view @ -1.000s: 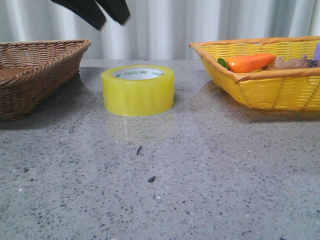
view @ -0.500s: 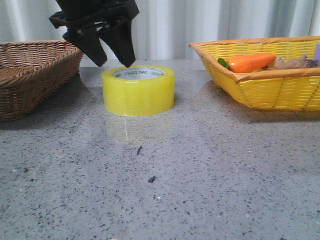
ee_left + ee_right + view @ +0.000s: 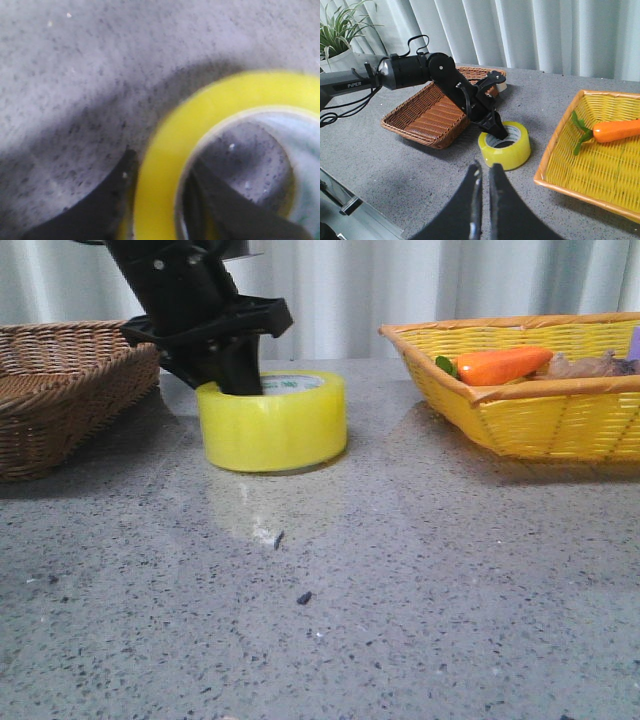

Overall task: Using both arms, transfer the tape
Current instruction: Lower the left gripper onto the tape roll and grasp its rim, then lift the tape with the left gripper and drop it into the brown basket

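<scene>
early days | left pincer (image 3: 228,375) straddles the tape (image 3: 272,423) wall, one finger in the core, clamped | tape sits on surface (image 3: 400,580) | right pincer (image 3: 482,196) nearly together, empty, well apart | lift and handover left

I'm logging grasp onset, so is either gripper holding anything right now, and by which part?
The left gripper straddles the wall of the tape, one finger inside the ring, one outside; it has clamped. The right gripper holds nothing.
</scene>
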